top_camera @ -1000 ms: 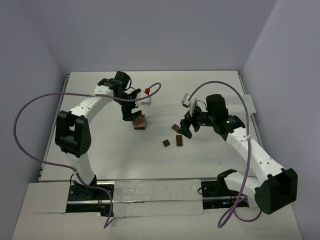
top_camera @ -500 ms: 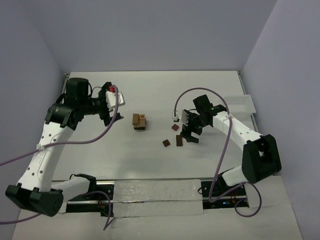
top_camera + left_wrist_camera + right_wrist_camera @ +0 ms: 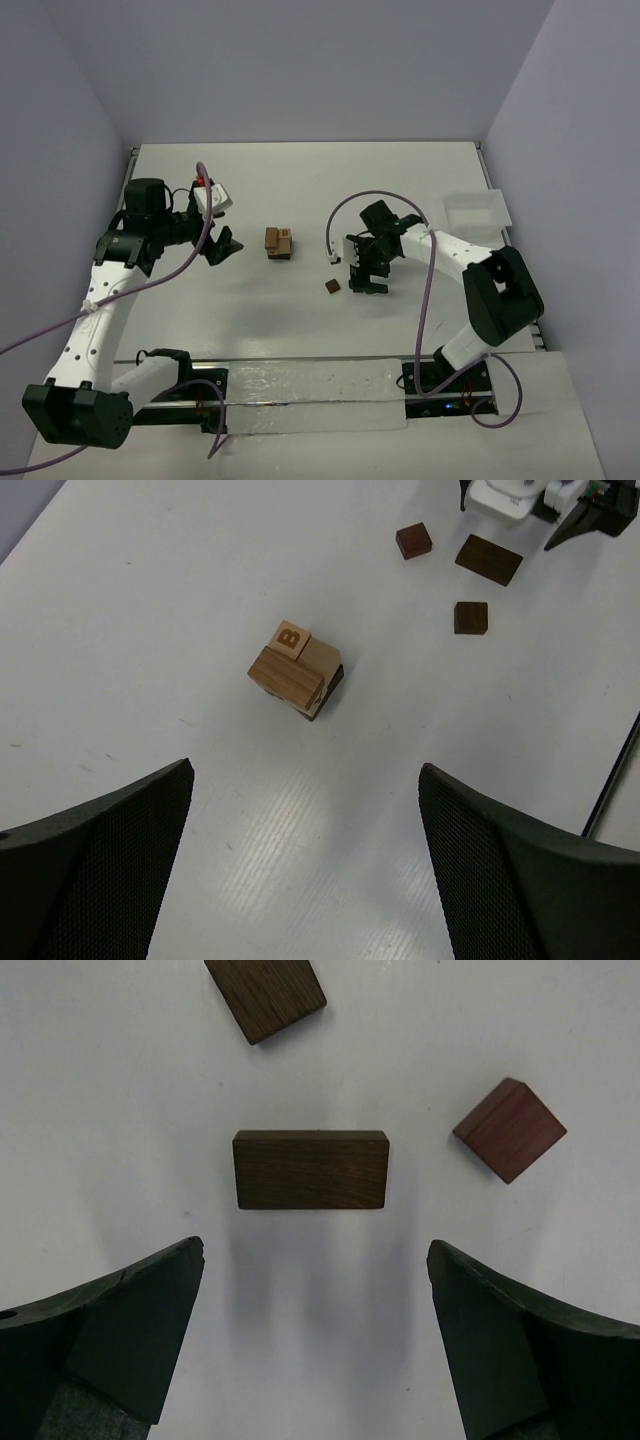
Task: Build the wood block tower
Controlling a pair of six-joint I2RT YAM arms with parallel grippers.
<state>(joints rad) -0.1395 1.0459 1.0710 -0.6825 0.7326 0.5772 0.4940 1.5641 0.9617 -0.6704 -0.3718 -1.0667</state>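
**Right arm poised over the next block, both grippers empty**

I read this as the pick-up step for another piece. My right gripper [image 3: 315, 1250] hangs with its fingers spread wide and nothing between them. A dark rectangular block [image 3: 310, 1169] lies flat just ahead of it, centred on the gap, with its long side running from finger to finger. A reddish block [image 3: 510, 1128] sits ahead and off towards the right finger. A second dark block [image 3: 265, 995] lies farther ahead, slightly towards the left finger.

The left gripper [image 3: 305, 775] is also fully released and holds nothing. The wood block tower [image 3: 295, 670] stands ahead of it, in line with the gap but well clear of both fingers. It is a short stack with a lettered tan block on top. From the right gripper it is well apart, over on the left arm's side.

Next, I judge the right arm needs to move forward over the rectangular block and drop straight down. It could close on the block's ends, or turn the wrist for the narrower sides. The neighbouring blocks sit close, so the fingers must come down without nudging them. Then comes the carry across and a gentle set-down on the stack.
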